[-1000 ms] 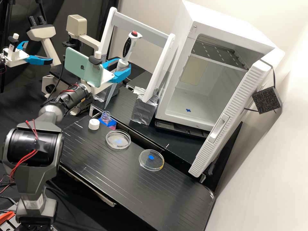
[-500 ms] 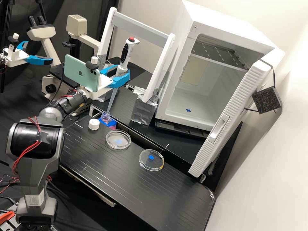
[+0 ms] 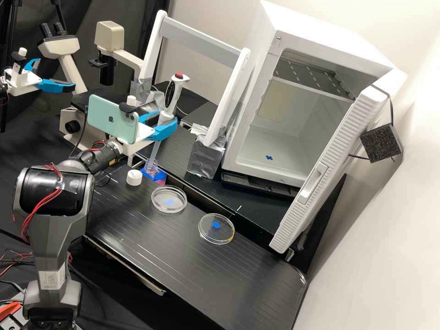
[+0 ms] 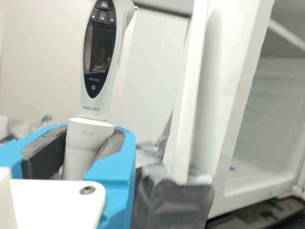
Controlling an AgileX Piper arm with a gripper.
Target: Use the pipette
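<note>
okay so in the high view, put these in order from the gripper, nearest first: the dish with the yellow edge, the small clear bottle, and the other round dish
From the gripper:
1. Small clear bottle, below it, beside the white cap.
2. Other round dish, between the bottle and the last dish.
3. Dish with the yellow edge, farthest toward the picture's right.

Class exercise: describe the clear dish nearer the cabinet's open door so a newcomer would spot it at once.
Start at the white cabinet with its open door. On the black bench before it, find the round clear dish nearer that door. Unlike the neighbouring dish, it shows yellow at its rim.
</note>
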